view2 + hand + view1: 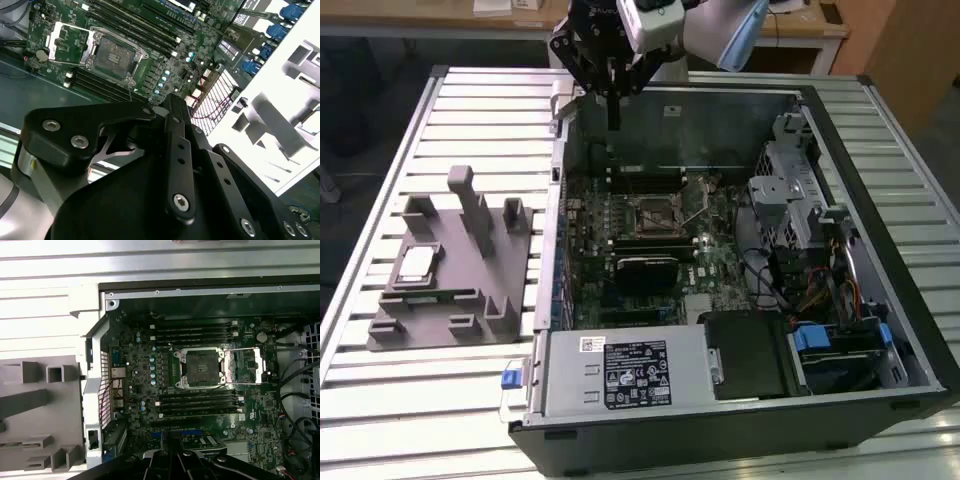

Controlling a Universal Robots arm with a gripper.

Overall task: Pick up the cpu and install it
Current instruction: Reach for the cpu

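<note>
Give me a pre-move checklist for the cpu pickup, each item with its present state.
1. cpu lies flat on the grey holder block: ok.
2. Socket has no chip in it: ok.
3. Load plate is swung open beside the socket: ok.
4. Gripper holds nothing: ok.
5. Gripper is open for a grasp: not ok, shut.
6. Gripper is above the cpu: not ok. It hangs over the computer case at its far edge, apart from the holder block.

Black gripper [613,125] linkage, silver screws [181,201], white camera housing [655,22], pale blue arm [732,30]
</note>
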